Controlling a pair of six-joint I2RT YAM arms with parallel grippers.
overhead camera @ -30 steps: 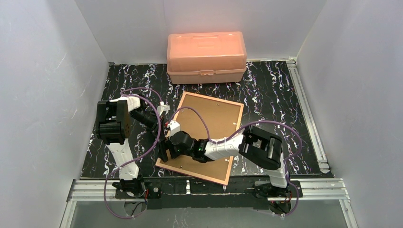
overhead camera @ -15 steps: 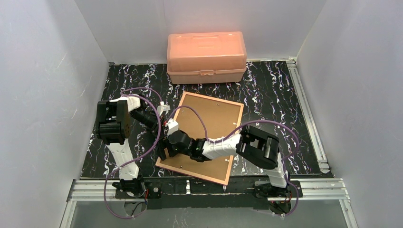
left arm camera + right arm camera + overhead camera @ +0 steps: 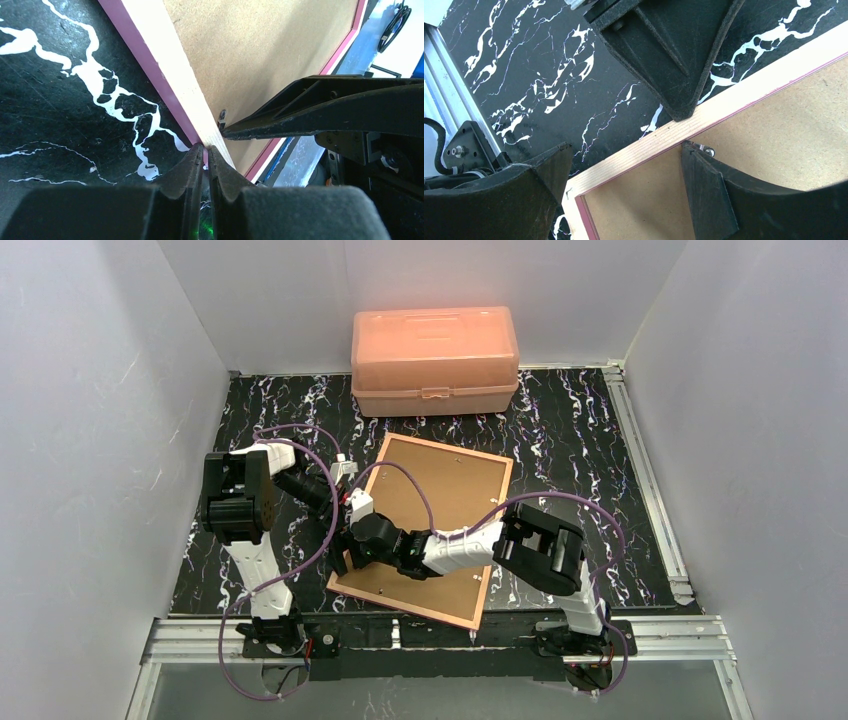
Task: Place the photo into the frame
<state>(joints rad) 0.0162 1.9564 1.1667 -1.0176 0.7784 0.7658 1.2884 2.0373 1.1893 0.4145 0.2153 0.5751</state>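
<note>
The frame (image 3: 167,65) was seen face down; the left gripper (image 3: 205,149) was closed against its edge, the right gripper (image 3: 624,150) spread wide astride it.

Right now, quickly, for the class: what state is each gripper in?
Left gripper: jaws closed, tips against the frame edge; a grip cannot be told.
Right gripper: jaws open, holding nothing.

The black, white-veined tabletop (image 3: 570,430) I work on carries two things. The frame (image 3: 450,448) lies back-up and skewed near the middle, with its brown backing board (image 3: 465,490) uppermost inside a pale wood rim. A salmon-pink lidded box (image 3: 434,360) stands close behind the frame at the far edge by the back wall. Aluminium rails (image 3: 645,475) run along the table's right and near sides.
</note>
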